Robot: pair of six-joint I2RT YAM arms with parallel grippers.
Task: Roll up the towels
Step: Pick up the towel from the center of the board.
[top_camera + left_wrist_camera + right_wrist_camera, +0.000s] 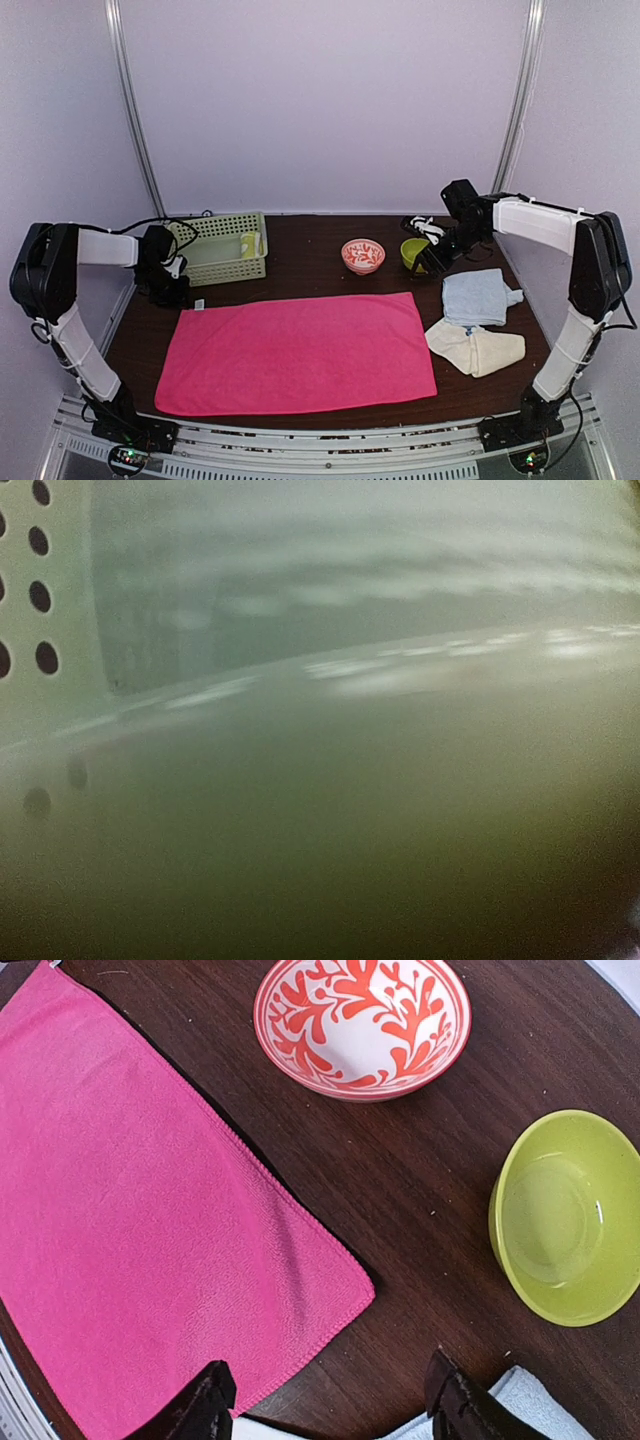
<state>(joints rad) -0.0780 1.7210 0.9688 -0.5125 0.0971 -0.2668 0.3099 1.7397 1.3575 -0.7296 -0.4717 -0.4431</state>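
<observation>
Three towels lie on the table (pixel 320 235): the pink towel (pixel 300 350) spread flat, the blue towel (pixel 478 297) and cream towel (pixel 475 348) bunched to its right. The right gripper (pixel 328 1362) hangs by the pink towel's far right corner, jaws wide apart and empty, with that corner just ahead of them. The left gripper (pixel 172 272) sits against the basket (pixel 225 268) beyond the pink towel's far left corner; whether its jaws are apart cannot be told.

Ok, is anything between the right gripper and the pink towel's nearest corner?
Nothing visible. Only bare table lies between the open right gripper and the pink towel corner. The patterned bowl and green bowl sit clear of that path.
</observation>
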